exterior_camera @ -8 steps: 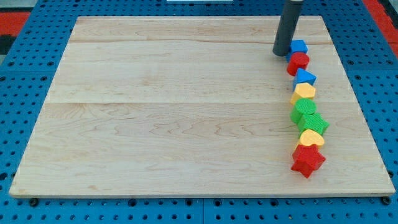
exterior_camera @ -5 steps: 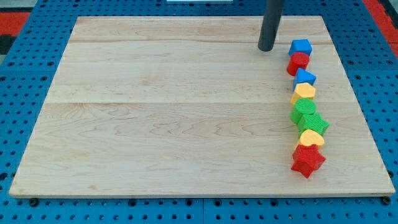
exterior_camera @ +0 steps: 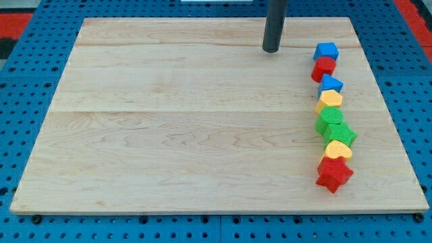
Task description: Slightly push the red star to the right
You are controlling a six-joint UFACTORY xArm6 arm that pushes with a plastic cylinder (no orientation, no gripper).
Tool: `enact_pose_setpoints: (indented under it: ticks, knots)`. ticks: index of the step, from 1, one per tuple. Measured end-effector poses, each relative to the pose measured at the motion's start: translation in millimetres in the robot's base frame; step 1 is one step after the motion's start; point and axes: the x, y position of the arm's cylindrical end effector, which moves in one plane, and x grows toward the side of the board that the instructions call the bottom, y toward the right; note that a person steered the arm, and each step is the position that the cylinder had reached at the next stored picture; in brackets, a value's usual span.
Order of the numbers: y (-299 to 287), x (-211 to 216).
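All that shows of me is 1 straight rod, dark grey to near black, round in section like a plain tube. Its surface is smooth and matte, with a faint paler sheen running down its length on the view's left side. I can make out no screws, cables, labels or markings on it. My tip (exterior_camera: 271, 50) is cut flat and blunt, the same width as the shaft above it. The upper part of the rod is cut off by the view's top edge.

We see the red star (exterior_camera: 334, 174) lying flat near the board's bottom right, lowest in the block column, touching a yellow block (exterior_camera: 338, 150) above.
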Motion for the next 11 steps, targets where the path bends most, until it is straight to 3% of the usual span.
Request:
enact_pose_setpoints:
  ticks: [2,3,7,9,11]
  knots:
    - [-30,31]
    - [-13,86]
    - [-8,244]
    - [12,284]
    - [56,290]
